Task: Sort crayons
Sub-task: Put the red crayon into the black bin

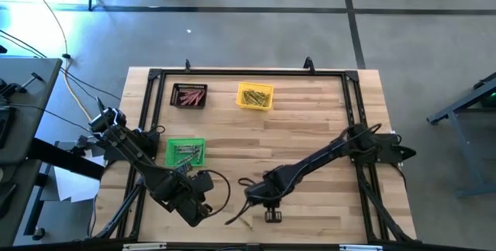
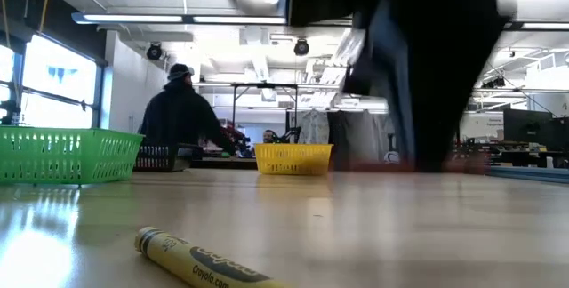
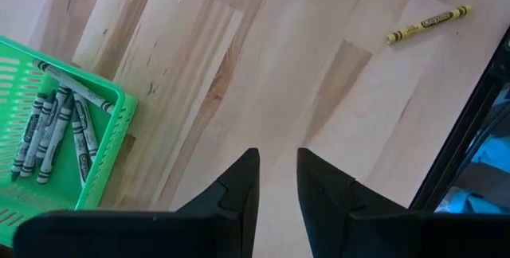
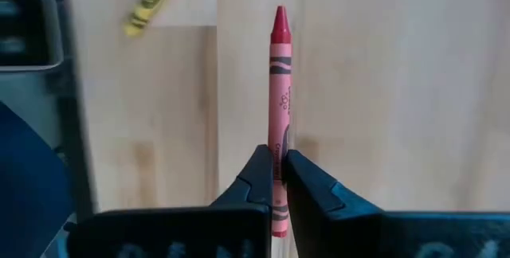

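A red crayon (image 4: 278,91) is caught in my shut right gripper (image 4: 277,166), which hangs near the table's front edge (image 1: 265,201). A yellow crayon (image 2: 206,262) lies flat on the wood close by (image 4: 151,3), also seen in the left wrist view (image 3: 429,24). My left gripper (image 3: 277,182) hovers open at the front left (image 1: 195,204), beside the green bin (image 3: 48,130), with nothing between its fingers. Grey crayons (image 3: 56,130) lie in that bin. My right gripper pinches the red crayon between its two fingers, on the paper wrapper near the blunt end (image 4: 278,150). The fingers come from above, slanting steeply down. The crayon runs straight out ahead of them, pointed tip (image 4: 279,15) away. Whether it is clear of the wood, I cannot tell.
A black bin (image 1: 188,96) with red crayons and a yellow bin (image 1: 255,96) with yellow ones stand at the far side. The green bin (image 1: 185,152) sits left of centre. A black frame (image 1: 356,119) borders the table. A person (image 2: 182,115) stands beyond the table.
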Controlling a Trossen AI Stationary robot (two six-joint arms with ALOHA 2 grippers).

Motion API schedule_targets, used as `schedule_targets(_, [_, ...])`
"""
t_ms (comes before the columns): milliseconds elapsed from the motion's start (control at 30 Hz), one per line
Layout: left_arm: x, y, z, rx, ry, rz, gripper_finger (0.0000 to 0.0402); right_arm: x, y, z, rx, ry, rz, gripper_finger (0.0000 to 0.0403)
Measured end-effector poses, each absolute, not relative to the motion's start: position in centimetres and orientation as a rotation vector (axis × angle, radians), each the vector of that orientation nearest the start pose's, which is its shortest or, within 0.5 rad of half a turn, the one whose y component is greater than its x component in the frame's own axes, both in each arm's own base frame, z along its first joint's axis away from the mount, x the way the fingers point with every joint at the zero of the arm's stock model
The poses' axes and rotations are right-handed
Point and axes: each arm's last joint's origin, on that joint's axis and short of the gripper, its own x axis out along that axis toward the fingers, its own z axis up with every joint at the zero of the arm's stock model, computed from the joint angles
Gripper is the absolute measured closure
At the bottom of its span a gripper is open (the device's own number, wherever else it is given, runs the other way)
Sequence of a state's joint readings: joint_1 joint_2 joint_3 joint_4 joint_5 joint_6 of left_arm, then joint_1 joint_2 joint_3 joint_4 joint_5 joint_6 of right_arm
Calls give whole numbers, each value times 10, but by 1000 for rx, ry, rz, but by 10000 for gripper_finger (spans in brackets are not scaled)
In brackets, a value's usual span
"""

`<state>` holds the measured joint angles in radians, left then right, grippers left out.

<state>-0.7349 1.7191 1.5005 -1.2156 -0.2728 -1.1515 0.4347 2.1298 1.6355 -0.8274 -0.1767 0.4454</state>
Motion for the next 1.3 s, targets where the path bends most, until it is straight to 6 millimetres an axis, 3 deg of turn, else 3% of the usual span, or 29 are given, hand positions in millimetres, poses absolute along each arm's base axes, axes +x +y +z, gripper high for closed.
schedule_targets(167, [246,-211,277,-278,1219,373,330,369,177,205,159,1421,206,398])
schedule_targets(367, [250,-207,278,-273,1144,422,330,341,169,261,126,1350,237,398])
schedule_targets(500, [257,-204,279,-293,1066,448,330,307,157,298,31,1296,198,398])
schedule_targets(567, [263,-203,277,-318,1012,450,330,286,149,306,46,1272,180,399])
schedule_targets(700, [277,-200,266,-376,892,453,330,237,127,310,166,1108,60,399])
schedule_targets(833, [298,-187,263,-357,715,481,330,207,109,301,364,768,-98,399])
schedule_targets(967, [325,-166,270,-312,533,510,330,199,104,297,442,340,-124,399])
schedule_targets(1067, [347,-153,284,-296,423,440,330,199,103,293,398,141,-84,395])
schedule_targets(1300, [376,-140,321,-283,155,105,330,198,103,286,339,67,-64,394])
